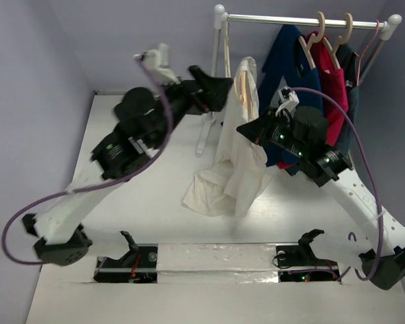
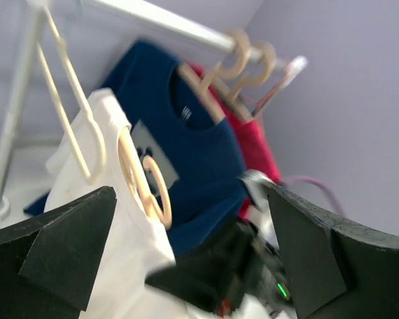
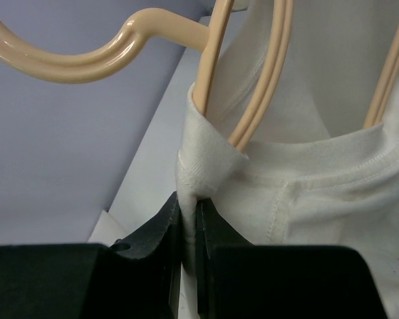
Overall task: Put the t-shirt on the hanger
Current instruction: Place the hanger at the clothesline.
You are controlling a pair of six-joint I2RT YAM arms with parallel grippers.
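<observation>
Top external view: the left pincer (image 1: pixel 216 88) stands at nine o'clock of the hanger (image 1: pixel 241 86), jaws spread wide and touching nothing. This is judged to leave the cloth free. The t-shirt (image 1: pixel 233 158) hangs with the hanger through its neck, its lower part pooled on the worktop (image 1: pixel 142 202). At three o'clock of the t-shirt, the right pincer (image 1: pixel 256 131) is clamped on a fold of the neckline, probably to draw it over the hanger's arm. Further right, a navy shirt (image 1: pixel 287 61) and a red shirt (image 1: pixel 334 91) hang from the rail (image 1: pixel 297 20).
</observation>
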